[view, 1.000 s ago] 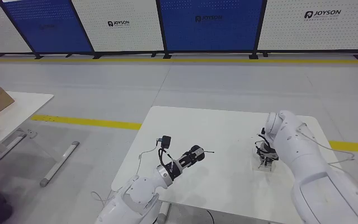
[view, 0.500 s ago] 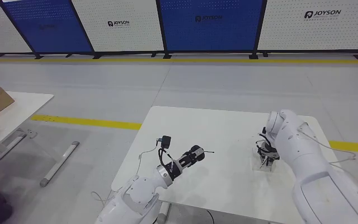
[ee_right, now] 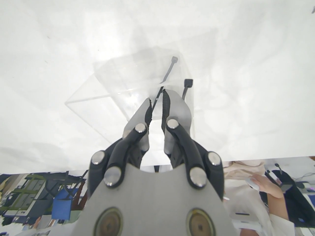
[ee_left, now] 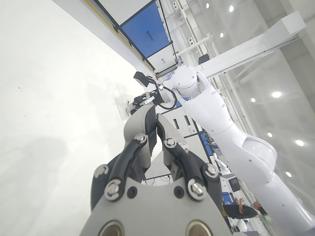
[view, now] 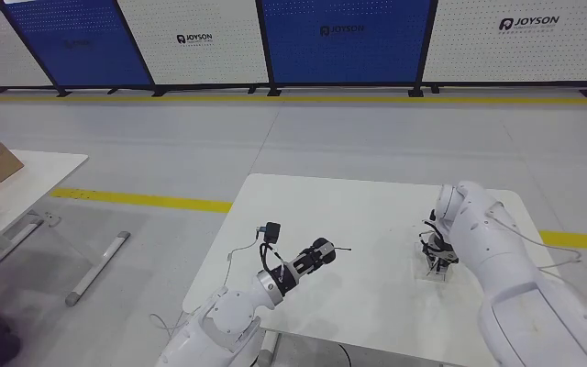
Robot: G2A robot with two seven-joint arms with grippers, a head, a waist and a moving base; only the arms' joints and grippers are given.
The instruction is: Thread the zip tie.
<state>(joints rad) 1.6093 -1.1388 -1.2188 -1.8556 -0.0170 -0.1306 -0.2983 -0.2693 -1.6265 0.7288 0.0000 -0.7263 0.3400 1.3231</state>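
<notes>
A clear acrylic stand (ee_right: 110, 84) on the white table holds two black zip ties. One zip tie (ee_right: 169, 68) runs from its head down between my right gripper's (ee_right: 157, 97) fingers, which stand slightly apart on either side of the strap. The second zip tie (ee_right: 187, 84) rises beside the right finger. From above, the right gripper (view: 438, 259) sits over the stand (view: 434, 270) at the table's right. My left gripper (view: 323, 250) hovers high near the table's front left, shut on a thin black zip tie (view: 343, 248) that pokes out toward the right. The left gripper (ee_left: 156, 120) has its pads pressed together.
The white table (view: 367, 220) is bare between the two arms. Its front edge lies close to the left arm. A cable and small black module (view: 270, 230) hang off the left wrist. A person's hand (ee_right: 263, 185) shows beyond the table edge.
The right arm has shifted very slightly over the stand. The left arm has stayed still.
</notes>
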